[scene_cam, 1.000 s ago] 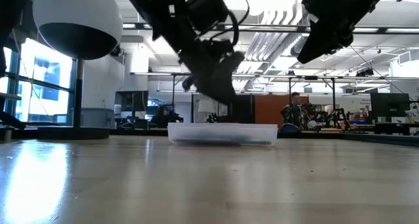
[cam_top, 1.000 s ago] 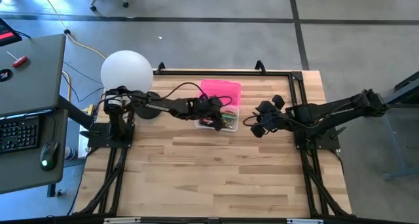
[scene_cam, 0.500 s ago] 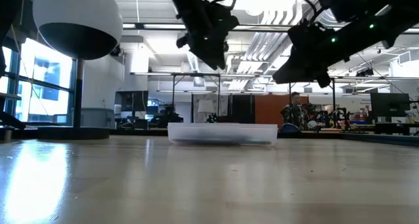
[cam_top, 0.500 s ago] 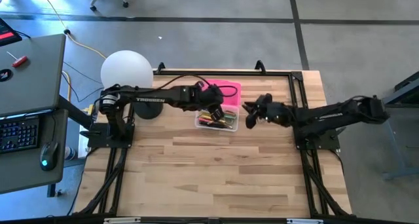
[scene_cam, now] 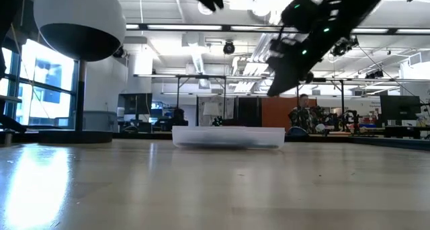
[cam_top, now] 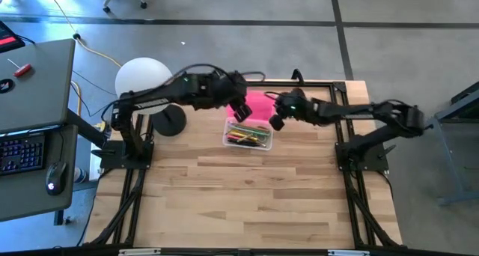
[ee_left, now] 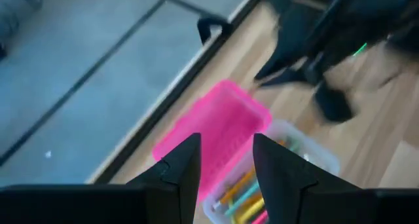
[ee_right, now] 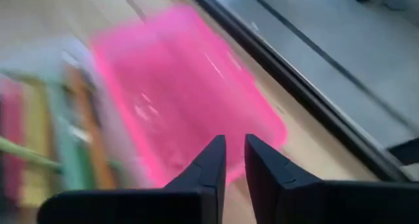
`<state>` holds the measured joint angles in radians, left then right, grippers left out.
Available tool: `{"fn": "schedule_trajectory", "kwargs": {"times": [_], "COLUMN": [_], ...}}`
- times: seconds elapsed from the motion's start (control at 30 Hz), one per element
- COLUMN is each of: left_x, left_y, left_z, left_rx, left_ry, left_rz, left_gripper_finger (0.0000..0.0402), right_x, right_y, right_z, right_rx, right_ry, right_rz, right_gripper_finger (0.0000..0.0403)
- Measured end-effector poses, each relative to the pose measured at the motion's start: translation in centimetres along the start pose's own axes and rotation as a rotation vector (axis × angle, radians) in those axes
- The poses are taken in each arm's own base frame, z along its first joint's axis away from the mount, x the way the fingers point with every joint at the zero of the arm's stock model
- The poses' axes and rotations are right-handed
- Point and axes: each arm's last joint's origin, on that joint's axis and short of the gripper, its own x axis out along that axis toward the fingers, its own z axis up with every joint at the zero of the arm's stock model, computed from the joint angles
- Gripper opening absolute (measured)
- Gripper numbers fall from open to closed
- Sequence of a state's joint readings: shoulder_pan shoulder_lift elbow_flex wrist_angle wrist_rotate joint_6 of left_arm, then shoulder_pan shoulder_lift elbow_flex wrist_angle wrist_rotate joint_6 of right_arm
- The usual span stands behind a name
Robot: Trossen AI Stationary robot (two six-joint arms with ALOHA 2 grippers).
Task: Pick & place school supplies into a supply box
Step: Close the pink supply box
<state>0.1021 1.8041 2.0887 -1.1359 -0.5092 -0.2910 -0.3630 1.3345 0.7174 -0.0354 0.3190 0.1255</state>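
Observation:
The supply box (cam_top: 249,135), clear plastic, stands on the table toward its far middle. School supplies (cam_top: 245,135) lie in it: orange, yellow, green and red pencils, also seen in the left wrist view (ee_left: 243,196). Its pink lid (cam_top: 260,105) lies flat on the table just behind the box. My left gripper (cam_top: 241,111) hangs open and empty high over the lid's left end (ee_left: 216,129). My right gripper (cam_top: 275,122) hovers over the lid's right end (ee_right: 196,86), clear of it. Only a narrow gap shows between its fingers, with nothing in it.
A white globe lamp (cam_top: 144,80) on a black foot (cam_top: 171,122) stands at the table's far left corner. A black frame rail (cam_top: 299,81) runs along the far edge. Bare wood (cam_top: 247,196) spreads across the near half. A desk with a keyboard (cam_top: 21,153) stands beyond the left edge.
My left gripper has risen from just above the box to high above it, still open and empty. My right gripper has swung toward the table's left and far edge, coming lower, from the right of the box to over the pink lid's right end.

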Motion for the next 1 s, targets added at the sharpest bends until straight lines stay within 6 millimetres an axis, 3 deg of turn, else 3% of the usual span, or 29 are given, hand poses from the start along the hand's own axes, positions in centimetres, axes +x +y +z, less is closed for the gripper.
{"fn": "schedule_trajectory", "kwargs": {"times": [0.17, 0.3, 0.57, 0.83, 1.0], "left_x": [-2.6, -3.6, -3.7, -4.2, -4.2], "left_y": [0.9, 1.7, 2.4, 2.9, 3.0], "left_z": [1.2, 1.1, -0.1, 0.0, -0.1], "left_rx": [0.031, 0.057, 0.112, 0.106, 0.113], "left_ry": [-0.045, -0.01, 0.081, 0.05, 0.058], "left_rz": [-0.016, 0.029, 0.159, 0.225, 0.236], "left_gripper_finger": [0.017, 0.017, 0.017, 0.017, 0.017], "right_x": [4.0, 6.5, 8.6, 12.1, 13.1], "right_y": [-0.4, -1.0, -4.7, -5.4, -5.8], "right_z": [1.1, 2.8, 6.9, 4.9, 4.3], "right_rx": [-0.16, -0.199, -0.189, -0.184, -0.179], "right_ry": [0.142, 0.143, 0.205, 0.304, 0.313], "right_rz": [-0.092, -0.016, 0.148, 0.214, 0.197], "right_gripper_finger": [0.0059, 0.0082, 0.0105, 0.0097, 0.0094]}}
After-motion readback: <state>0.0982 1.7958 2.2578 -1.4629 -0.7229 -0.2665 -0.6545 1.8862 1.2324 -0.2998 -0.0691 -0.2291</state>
